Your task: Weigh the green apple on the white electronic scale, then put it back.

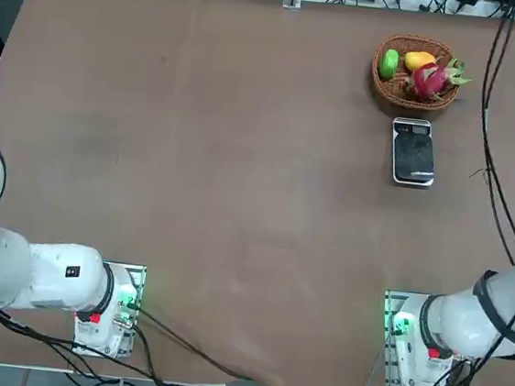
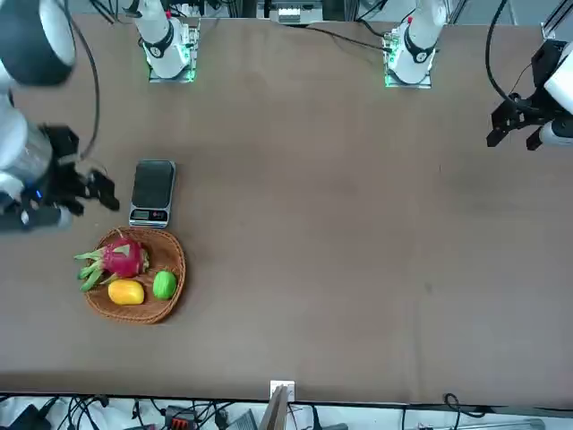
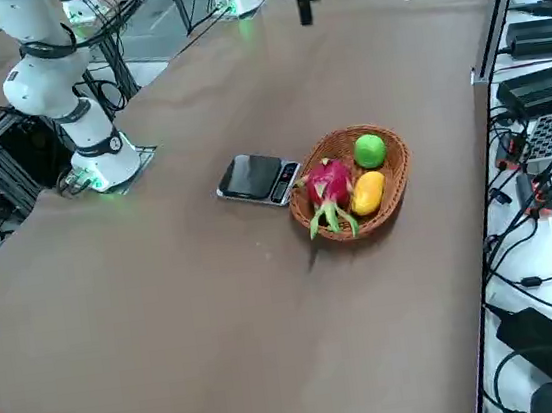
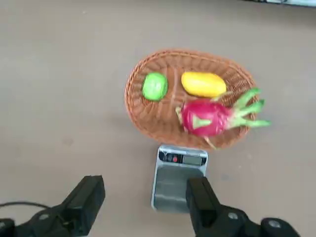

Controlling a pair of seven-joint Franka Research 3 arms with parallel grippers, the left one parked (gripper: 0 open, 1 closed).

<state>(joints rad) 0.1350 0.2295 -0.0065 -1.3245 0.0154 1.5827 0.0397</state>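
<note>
Right gripper [image 4: 143, 202]: spread, empty, raised above the table.
Green apple [image 4: 155, 86]: ahead, in wicker basket [image 4: 143, 123], awaiting pickup.
White electronic scale [image 4: 177, 177]: beneath, bare, ready.

Green apple [image 2: 164, 284] in wicker basket [image 2: 175, 255] – white electronic scale [image 2: 153, 191] just beside, bare – right end effector [image 2: 100, 190] near scale.

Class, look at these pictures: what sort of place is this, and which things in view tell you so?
Probably a robotics lab: a brown table with bolted-down robot arms, cables and electronics along its edges. The right gripper, fingers open, hangs above the white electronic scale, near a basket of fruit.
</note>
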